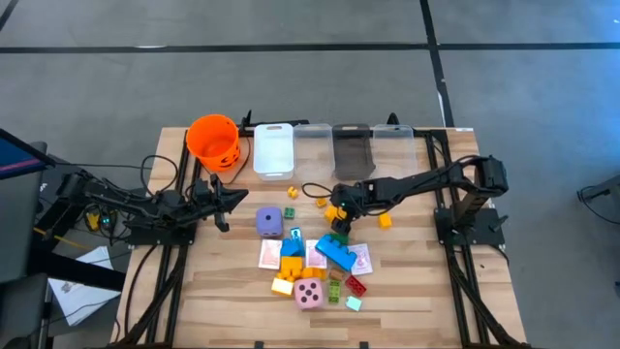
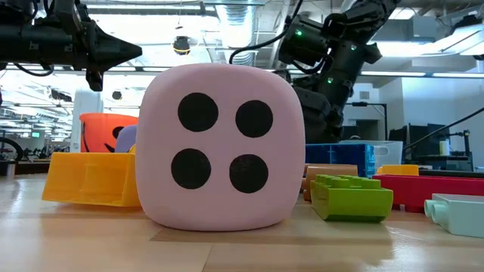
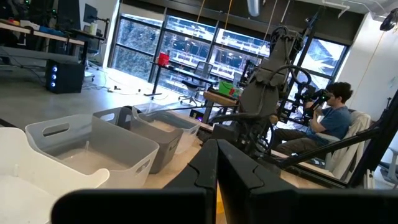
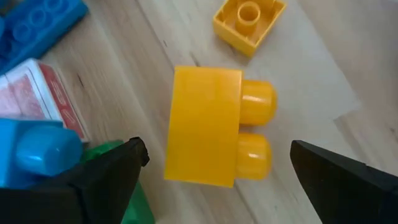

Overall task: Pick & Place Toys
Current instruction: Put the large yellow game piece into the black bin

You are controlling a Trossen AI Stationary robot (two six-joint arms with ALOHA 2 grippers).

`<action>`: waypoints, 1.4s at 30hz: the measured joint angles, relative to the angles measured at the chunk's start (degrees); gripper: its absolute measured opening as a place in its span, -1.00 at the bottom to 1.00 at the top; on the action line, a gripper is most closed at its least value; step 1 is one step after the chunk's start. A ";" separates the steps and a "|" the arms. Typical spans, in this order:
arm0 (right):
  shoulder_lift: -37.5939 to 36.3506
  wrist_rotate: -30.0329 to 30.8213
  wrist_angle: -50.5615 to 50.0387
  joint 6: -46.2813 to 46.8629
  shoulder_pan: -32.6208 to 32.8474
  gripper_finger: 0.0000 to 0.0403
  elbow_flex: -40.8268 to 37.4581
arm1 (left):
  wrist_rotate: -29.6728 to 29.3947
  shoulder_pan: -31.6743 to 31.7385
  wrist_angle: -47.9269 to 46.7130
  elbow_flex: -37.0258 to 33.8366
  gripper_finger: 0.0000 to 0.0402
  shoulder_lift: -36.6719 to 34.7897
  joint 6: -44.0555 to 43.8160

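Bare wood flanks the yellow brick (image 4: 214, 127); a green brick (image 4: 127, 186) crowds one side.

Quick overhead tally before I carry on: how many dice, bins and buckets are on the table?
Dice: 2, purple die, pink die
Bins: 4, white bin, clear bin, grey bin, far clear bin
Buckets: 1, orange bucket
Total: 7

Two soft dice, one purple (image 1: 269, 223) and one pink (image 1: 309, 295), one orange bucket (image 1: 213, 141), four rectangular bins (image 1: 273, 150), two robot arms (image 1: 417, 184), one seated person (image 3: 326, 121)
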 joint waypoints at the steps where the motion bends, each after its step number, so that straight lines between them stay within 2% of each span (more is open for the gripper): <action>1: 0.00 0.55 0.07 0.00 0.05 0.98 -0.12 | 0.00 0.00 0.00 0.01 -1.00 0.00 0.00; 15: 0.00 2.75 1.28 0.72 0.44 0.98 -2.72 | -0.02 -0.02 -0.02 0.00 -1.00 0.00 0.00; 28: 0.00 2.74 2.19 3.30 0.46 0.82 -3.50 | -0.02 0.00 -0.02 0.02 -1.00 0.00 0.00; 33: 0.89 2.76 5.39 2.99 0.43 0.68 -3.44 | -0.02 -0.01 -0.02 0.02 -1.00 -0.02 0.00; 40: 6.28 3.26 8.64 2.98 -0.41 0.28 -2.79 | 0.00 0.00 0.00 0.01 -1.00 0.04 0.01; 42: 7.53 3.88 8.44 3.58 -0.44 0.28 -2.18 | -0.03 -0.04 -0.03 0.00 -1.00 0.10 0.00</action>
